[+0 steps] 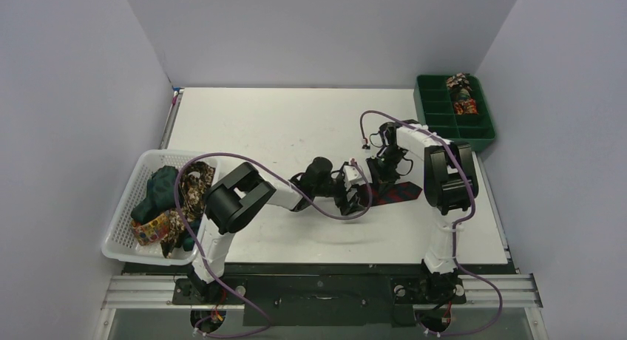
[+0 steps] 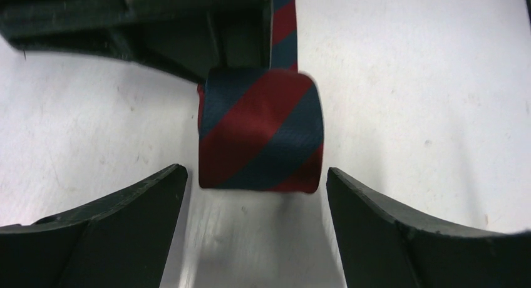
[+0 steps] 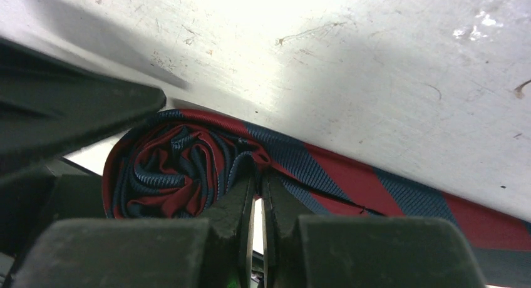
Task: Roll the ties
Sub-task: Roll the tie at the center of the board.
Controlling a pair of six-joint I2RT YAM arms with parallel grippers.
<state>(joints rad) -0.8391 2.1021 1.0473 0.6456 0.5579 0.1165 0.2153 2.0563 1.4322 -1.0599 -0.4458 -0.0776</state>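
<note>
Navy-and-red tie (image 3: 175,172) | part-rolled on table (image 1: 296,126), nearer me than green tray (image 1: 455,111) | right gripper (image 3: 255,197) clamped on tie beside roll, where tail leaves it | left gripper (image 2: 257,181) jaws apart, flanking roll, touching nothing | 1 tail unrolled

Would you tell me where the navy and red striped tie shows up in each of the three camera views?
Top external: the striped tie lies on the white table, right of centre.
Left wrist: its rolled end fills the centre of the picture.
Right wrist: the roll sits lower left, with the tail running off to the right.
Shared landmark: the scuffed white table under the tie in all three views.
</note>
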